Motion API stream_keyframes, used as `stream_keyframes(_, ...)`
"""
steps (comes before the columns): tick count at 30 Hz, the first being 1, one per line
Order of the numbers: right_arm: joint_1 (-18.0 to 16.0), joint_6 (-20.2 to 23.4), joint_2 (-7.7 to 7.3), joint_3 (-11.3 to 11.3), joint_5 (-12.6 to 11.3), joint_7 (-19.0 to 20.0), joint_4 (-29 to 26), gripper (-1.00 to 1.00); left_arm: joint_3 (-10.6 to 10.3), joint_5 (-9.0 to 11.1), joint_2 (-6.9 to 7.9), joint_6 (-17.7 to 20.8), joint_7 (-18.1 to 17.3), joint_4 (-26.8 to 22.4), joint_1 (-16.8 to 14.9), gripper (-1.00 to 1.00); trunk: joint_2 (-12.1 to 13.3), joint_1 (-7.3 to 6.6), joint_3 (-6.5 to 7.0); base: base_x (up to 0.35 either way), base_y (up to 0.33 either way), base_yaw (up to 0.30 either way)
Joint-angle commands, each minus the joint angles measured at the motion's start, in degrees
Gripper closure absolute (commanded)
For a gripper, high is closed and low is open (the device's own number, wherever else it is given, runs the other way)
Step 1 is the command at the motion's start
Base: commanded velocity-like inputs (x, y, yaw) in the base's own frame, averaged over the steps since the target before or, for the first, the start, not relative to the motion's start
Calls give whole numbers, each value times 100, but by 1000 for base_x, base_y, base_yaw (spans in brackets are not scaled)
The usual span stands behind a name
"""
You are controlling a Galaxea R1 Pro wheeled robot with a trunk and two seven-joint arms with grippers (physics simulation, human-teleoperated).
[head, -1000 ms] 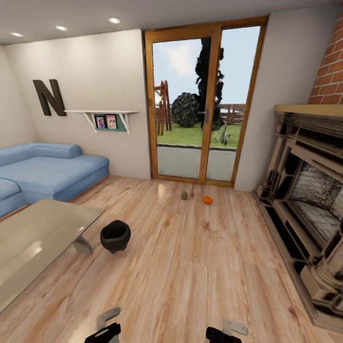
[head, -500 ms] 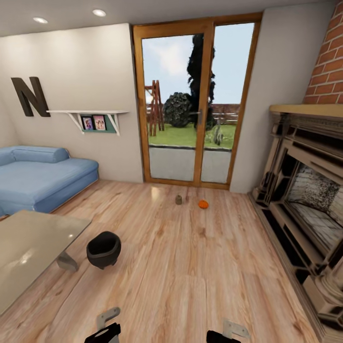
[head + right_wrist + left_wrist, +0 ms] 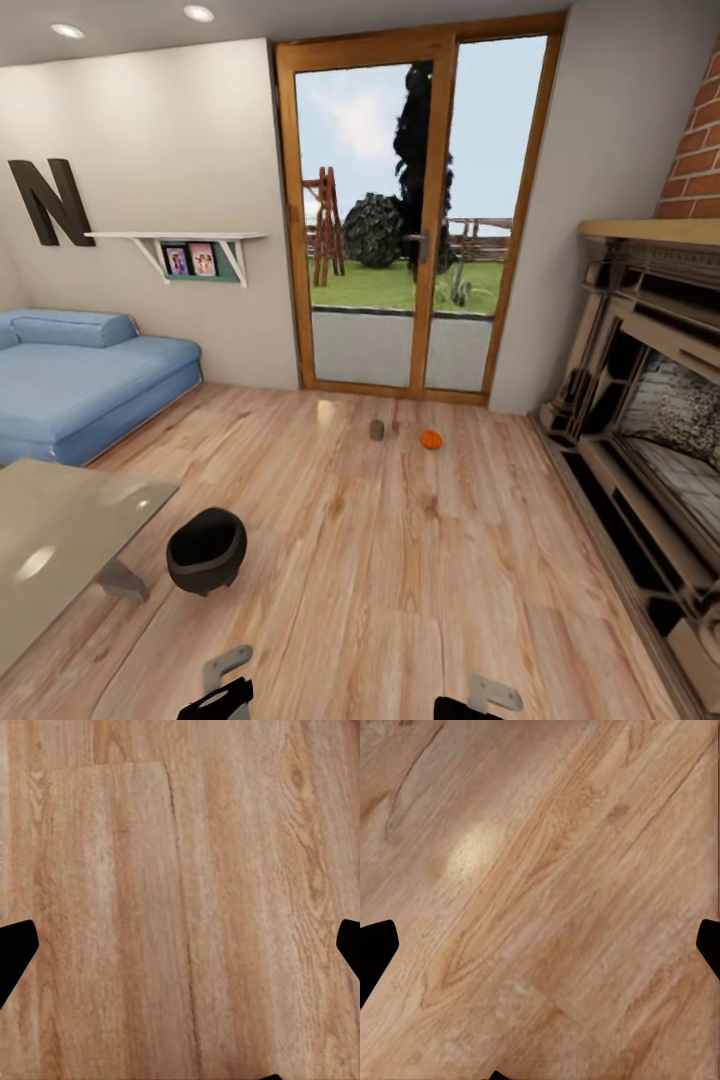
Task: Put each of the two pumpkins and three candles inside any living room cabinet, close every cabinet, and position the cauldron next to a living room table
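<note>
One orange pumpkin (image 3: 430, 439) lies on the wood floor before the glass door, with a grey-beige candle (image 3: 377, 429) just left of it. The black cauldron (image 3: 206, 550) stands on the floor close to the corner of the glass-topped table (image 3: 50, 530), at the left. My left gripper (image 3: 228, 697) and right gripper (image 3: 470, 704) sit low at the picture's bottom edge, far from all of these. In the left wrist view the gripper (image 3: 540, 949) is open over bare floor, and in the right wrist view the gripper (image 3: 180, 949) is open too. The dark-brown cabinet is out of view.
A blue sofa (image 3: 80, 375) stands along the left wall behind the table. A large stone fireplace (image 3: 650, 430) runs down the right side. The wood-framed glass door (image 3: 410, 230) closes the far wall. Open floor lies between me and the pumpkin.
The camera has moved forward and turned, so the table and cauldron slid left and down in the picture. The things themselves and both grippers have not moved.
</note>
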Motion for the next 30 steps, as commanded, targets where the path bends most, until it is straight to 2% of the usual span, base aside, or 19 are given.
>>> stream_keyframes(1,-4,4,-4,45,-49,-44,-6,-100,-47,61,-1,-24,19,1,-4,-100,-3,3,-6,331,0,0)
stream_keyframes(30,-2,4,6,3,-101,-61,-14,-100,-47,61,-4,-112,19,1,-4,-100,-3,3,-6,323,0,0)
